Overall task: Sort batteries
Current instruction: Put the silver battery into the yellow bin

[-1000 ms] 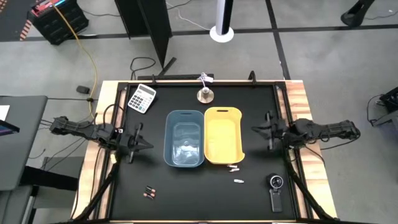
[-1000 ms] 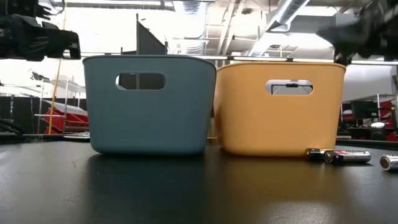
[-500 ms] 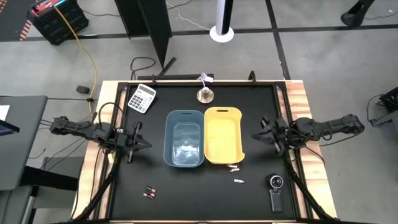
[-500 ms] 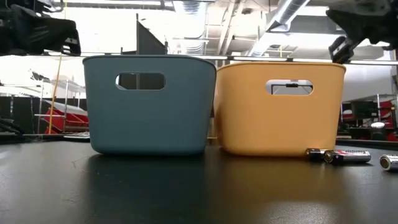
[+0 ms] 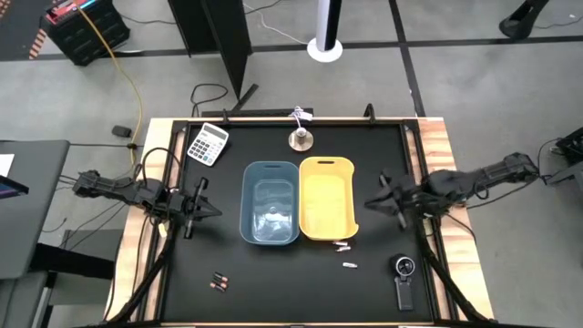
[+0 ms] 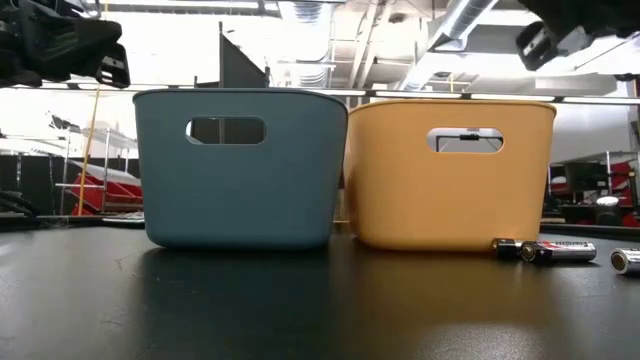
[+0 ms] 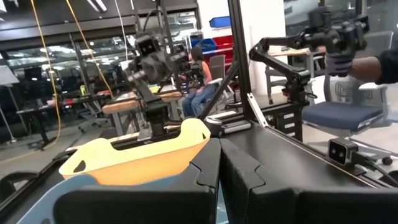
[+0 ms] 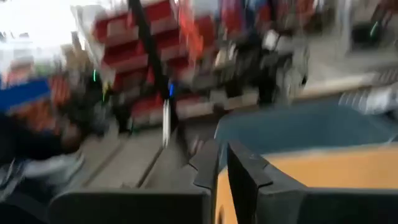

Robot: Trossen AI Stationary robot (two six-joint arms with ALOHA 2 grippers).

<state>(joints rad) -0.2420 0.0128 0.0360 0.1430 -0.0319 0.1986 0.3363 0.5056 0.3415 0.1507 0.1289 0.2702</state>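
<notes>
The small cylindrical batteries (image 5: 343, 246) lie on the black table (image 5: 273, 282), before the yellow plastic bin (image 5: 326, 198). They look hard, smooth, rolling easily; grip mid-body. Both grippers' fingers (image 7: 217, 180) are closed, holding nothing.

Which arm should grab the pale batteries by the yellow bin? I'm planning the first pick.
Probably right: the right gripper hovers beside the yellow bin, close to the pale batteries; the left gripper is beyond the blue bin.
</notes>
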